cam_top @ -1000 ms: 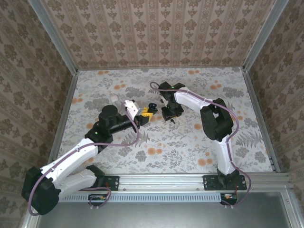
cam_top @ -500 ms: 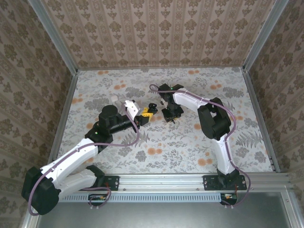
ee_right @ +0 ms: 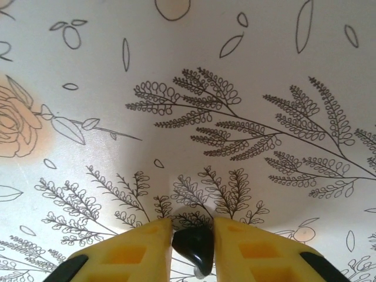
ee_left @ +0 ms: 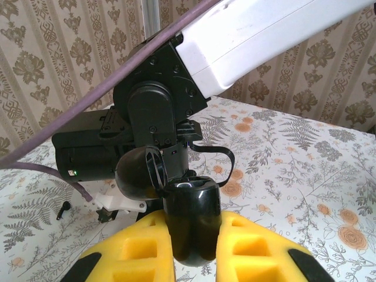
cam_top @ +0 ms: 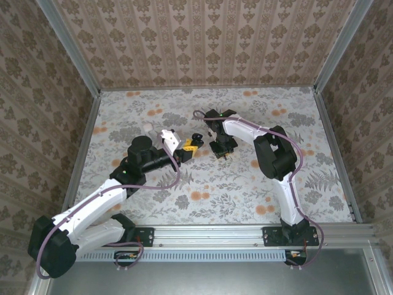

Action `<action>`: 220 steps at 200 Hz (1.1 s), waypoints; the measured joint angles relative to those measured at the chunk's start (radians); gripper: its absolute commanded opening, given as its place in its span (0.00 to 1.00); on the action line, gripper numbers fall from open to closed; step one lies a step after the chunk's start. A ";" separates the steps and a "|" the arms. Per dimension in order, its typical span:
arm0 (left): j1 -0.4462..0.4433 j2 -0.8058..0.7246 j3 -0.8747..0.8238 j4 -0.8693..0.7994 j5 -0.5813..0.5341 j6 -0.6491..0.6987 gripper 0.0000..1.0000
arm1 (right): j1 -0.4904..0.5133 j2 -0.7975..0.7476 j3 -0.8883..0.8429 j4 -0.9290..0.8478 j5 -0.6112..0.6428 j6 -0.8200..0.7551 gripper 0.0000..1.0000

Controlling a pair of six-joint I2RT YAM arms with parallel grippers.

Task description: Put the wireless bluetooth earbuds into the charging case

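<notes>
My left gripper (ee_left: 194, 238) is shut on the black charging case (ee_left: 191, 217), which it holds upright above the table with its lid (ee_left: 138, 173) swung open to the left. From above, the case (cam_top: 196, 139) shows just beyond the yellow fingers of the left gripper (cam_top: 189, 149). My right gripper (cam_top: 222, 153) points down at the floral table just right of the case. Between its yellow pads (ee_right: 244, 249) sits a tiny black earbud (ee_right: 194, 247), touching both pads and resting on the cloth. A small dark piece (ee_left: 61, 207) lies on the cloth; I cannot tell whether it is an earbud.
The right arm's black wrist (ee_left: 147, 117) stands close behind the case, a hand's width away. Patterned walls (cam_top: 202, 43) with metal posts (cam_top: 334, 46) enclose the floral table (cam_top: 245, 190) on three sides. The arm bases sit on the rail (cam_top: 209, 233) at the near edge.
The right gripper's fingers have closed in around the earbud, and its wrist has shifted slightly towards the case. The left arm and the case have not moved.
</notes>
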 measured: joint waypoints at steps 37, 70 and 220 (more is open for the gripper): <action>0.000 0.000 0.000 0.000 0.000 0.000 0.00 | 0.000 0.000 0.001 -0.003 0.000 0.001 0.20; 0.000 0.028 0.000 0.024 0.026 0.014 0.00 | -0.004 -0.018 -0.011 0.008 -0.004 0.013 0.19; -0.001 0.085 -0.091 0.384 0.095 -0.039 0.00 | -0.014 -0.763 -0.454 0.459 -0.048 0.233 0.18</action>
